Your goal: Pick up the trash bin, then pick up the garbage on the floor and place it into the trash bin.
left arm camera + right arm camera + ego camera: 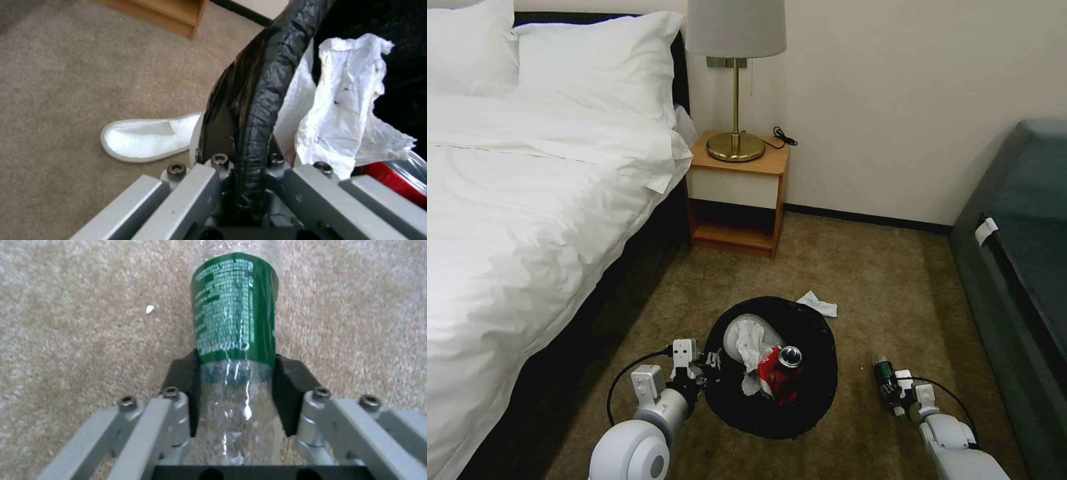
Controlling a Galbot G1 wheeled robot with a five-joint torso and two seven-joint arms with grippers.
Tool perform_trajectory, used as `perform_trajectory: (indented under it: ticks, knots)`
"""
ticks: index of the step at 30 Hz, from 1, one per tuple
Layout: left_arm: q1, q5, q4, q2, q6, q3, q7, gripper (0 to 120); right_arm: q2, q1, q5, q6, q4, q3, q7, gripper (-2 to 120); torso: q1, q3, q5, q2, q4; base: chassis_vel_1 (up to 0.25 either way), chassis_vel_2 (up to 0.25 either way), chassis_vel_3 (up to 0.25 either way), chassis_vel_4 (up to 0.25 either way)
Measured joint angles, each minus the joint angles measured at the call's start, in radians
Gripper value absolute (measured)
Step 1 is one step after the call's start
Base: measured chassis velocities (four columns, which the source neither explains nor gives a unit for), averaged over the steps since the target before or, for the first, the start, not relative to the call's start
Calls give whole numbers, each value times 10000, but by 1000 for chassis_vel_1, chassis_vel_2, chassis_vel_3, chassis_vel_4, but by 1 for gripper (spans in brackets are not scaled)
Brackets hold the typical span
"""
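A: Left gripper (240, 186): clamped on trash bin (800, 400) rim, beside bed. Right gripper (236, 396): clenched around green bottle (233, 316), over carpet right of bin.

B: Advice: lift bottle clear, carry over rim, release above can (780, 370).

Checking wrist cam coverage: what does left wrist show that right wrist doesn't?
Left wrist: the left gripper shut on the trash bin rim, crumpled tissue and a red can inside, a white slipper on the floor, the nightstand. Right wrist: the right gripper shut on the green plastic bottle. Shared: carpet.
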Motion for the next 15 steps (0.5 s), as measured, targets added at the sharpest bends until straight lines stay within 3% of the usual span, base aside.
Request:
perform_trajectory:
  ticks: [5, 11, 15]
  knots:
    - [-25, -1, -2, -29, -15, 30, 24, 0, -65, -43, 2, 147, 135, -3, 4, 17, 0, 0, 0, 0, 0, 0, 0, 0, 0]
    - [-47, -14, 67, -29, -26, 39, 26, 0, -134, -210, 38, 315, 501, 6, 80, 16, 0, 0, 2, 0, 0, 0, 0, 0, 0]
    - [-128, -82, 354, -15, -37, 32, 1, 0, -391, -692, 119, 405, 1746, 61, 205, 16, 1, 0, 0, 1, 0, 0, 0, 0, 0]
